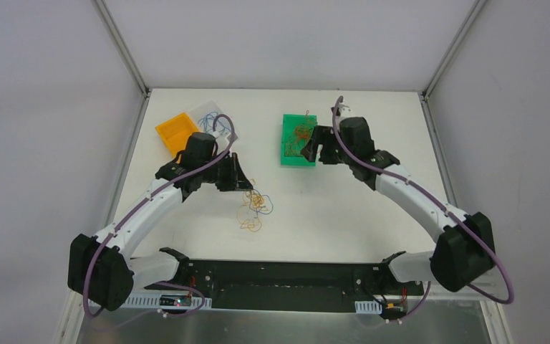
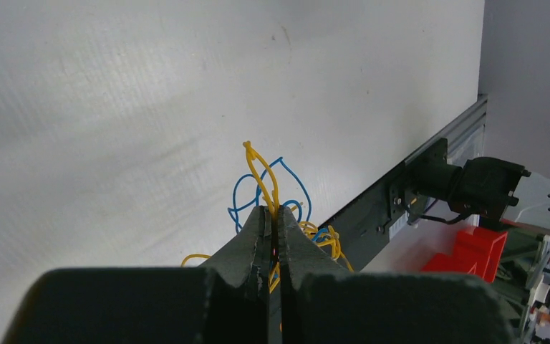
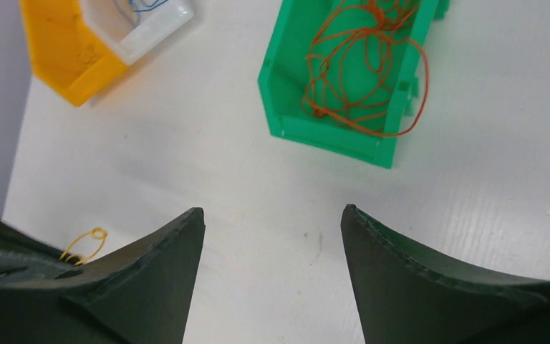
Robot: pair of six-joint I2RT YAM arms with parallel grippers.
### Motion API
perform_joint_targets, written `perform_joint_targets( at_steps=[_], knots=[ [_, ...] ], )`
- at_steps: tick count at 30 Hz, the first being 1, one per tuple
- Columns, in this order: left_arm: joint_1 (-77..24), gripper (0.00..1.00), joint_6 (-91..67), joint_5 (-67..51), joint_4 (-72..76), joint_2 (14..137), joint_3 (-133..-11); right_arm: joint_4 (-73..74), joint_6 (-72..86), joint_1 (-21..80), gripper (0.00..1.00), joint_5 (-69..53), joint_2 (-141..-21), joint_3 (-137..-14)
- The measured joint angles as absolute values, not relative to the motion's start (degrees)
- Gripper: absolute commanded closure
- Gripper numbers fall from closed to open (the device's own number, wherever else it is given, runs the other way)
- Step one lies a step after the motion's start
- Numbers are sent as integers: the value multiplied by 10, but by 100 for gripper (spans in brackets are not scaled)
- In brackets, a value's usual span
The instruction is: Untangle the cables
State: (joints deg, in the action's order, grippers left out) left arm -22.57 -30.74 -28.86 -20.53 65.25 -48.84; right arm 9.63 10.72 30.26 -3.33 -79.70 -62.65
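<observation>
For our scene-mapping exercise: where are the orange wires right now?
Right wrist view: the orange wires lie coiled in the green bin at the table's far middle, just ahead of the right hand.

You've got a white table (image 3: 208, 143) here: green bin (image 3: 322, 135) just ahead of your right gripper (image 3: 272, 215), orange bin (image 3: 64, 64) and white tray (image 3: 165, 21) behind your left gripper (image 1: 247, 183), yellow-and-blue cables (image 1: 253, 211) at its fingertips.

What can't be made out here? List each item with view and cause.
- Top view: tangle strands too thin to count.
- Left wrist view: yellow wire hidden where left gripper pinches it.
- Right wrist view: green bin and white tray cut by top edge.
</observation>
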Motion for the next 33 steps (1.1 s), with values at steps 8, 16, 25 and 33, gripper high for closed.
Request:
perform_joint_targets(
  at_steps=[8, 16, 25, 33],
  knots=[
    [-268, 100, -304, -331, -156, 674, -491, -95, 158, 308, 27, -92, -678, -382],
    [-306, 66, -307, -349, -122, 708, -496, -211, 190, 310, 27, -103, -665, -283],
    [-307, 17, -323, -249, -139, 694, -496, -265, 202, 320, 27, -125, -689, -284],
    [-307, 26, -312, -218, -171, 689, -487, -250, 189, 371, 32, -136, -746, -329]
  ],
)
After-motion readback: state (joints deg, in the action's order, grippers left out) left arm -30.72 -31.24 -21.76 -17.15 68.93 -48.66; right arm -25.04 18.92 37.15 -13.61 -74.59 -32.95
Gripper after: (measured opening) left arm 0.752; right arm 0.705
